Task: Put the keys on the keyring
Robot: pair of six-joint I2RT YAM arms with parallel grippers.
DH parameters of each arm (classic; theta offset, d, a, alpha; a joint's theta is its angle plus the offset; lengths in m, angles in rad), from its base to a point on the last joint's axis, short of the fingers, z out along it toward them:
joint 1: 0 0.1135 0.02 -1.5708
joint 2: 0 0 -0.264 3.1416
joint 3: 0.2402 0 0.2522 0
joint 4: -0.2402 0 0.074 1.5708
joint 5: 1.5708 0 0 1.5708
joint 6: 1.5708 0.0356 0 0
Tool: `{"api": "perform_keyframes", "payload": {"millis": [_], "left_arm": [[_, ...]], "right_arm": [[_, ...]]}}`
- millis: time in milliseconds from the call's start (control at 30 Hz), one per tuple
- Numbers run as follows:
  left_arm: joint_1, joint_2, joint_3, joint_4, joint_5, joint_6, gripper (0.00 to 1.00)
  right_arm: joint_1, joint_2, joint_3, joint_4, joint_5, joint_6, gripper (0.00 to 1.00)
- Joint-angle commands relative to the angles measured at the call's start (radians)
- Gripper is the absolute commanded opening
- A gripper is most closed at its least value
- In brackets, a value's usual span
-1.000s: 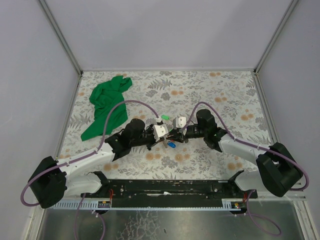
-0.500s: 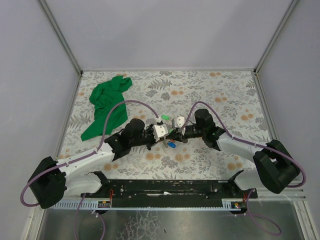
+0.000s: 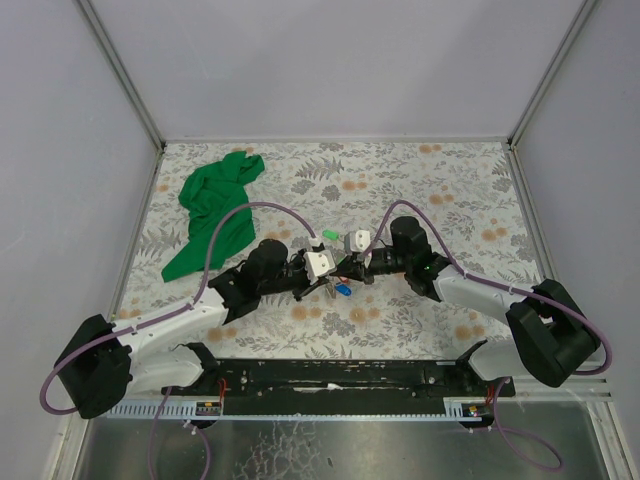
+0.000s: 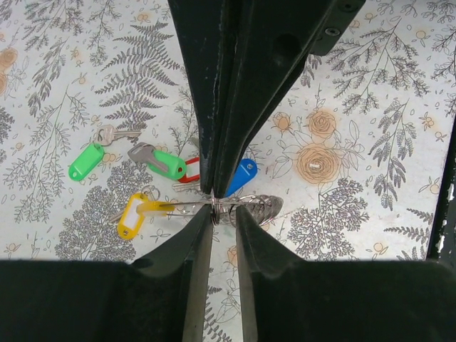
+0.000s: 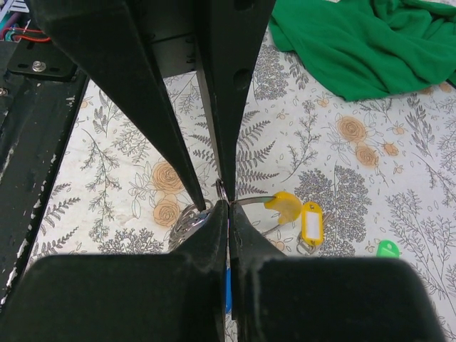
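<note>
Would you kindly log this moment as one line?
left gripper: slightly open at keyring | right gripper: shut on keyring | green-tagged keys: loose on table

Floral table (image 3: 450, 190) carries green cloth (image 3: 212, 210) and tagged keys (image 4: 162, 162).

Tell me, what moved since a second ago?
The right arm swung slightly toward the left arm. The left gripper opened slightly at the keyring, and the right gripper closed on the keyring. The green cloth and the other keys stayed put.
</note>
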Motion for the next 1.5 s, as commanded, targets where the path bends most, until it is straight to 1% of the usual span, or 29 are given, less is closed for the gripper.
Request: {"api": "perform_keyframes", "payload": {"millis": [0, 167, 333, 500, 667, 967, 1167, 1467], "left_arm": [[-0.007, -0.003, -0.012, 0.078, -0.009, -0.007, 0.19], [-0.006, -0.001, -0.017, 0.090, -0.012, -0.007, 0.16], [-0.006, -0.008, -0.024, 0.100, -0.020, -0.007, 0.11], [-0.006, -0.013, -0.028, 0.104, -0.026, -0.006, 0.07], [-0.006, -0.019, -0.035, 0.114, -0.032, -0.001, 0.00], [-0.006, -0.019, -0.050, 0.131, -0.016, 0.006, 0.00], [-0.007, -0.040, -0.063, 0.149, -0.039, -0.007, 0.13], [-0.006, -0.083, -0.080, 0.166, -0.067, -0.016, 0.16]], "right_arm": [[0.000, 0.001, 0.007, 0.104, -0.047, 0.038, 0.00], [0.000, 0.007, 0.010, 0.107, -0.062, 0.040, 0.00], [0.000, 0.009, 0.009, 0.102, -0.070, 0.041, 0.00], [0.000, 0.006, 0.007, 0.078, -0.062, 0.030, 0.00], [0.000, 0.006, 0.008, 0.061, -0.061, 0.021, 0.00], [0.000, 0.007, 0.008, 0.045, -0.061, 0.015, 0.00], [0.000, 0.001, 0.007, 0.046, -0.045, 0.014, 0.00], [-0.002, 0.001, 0.011, 0.024, -0.029, -0.003, 0.00]]}}
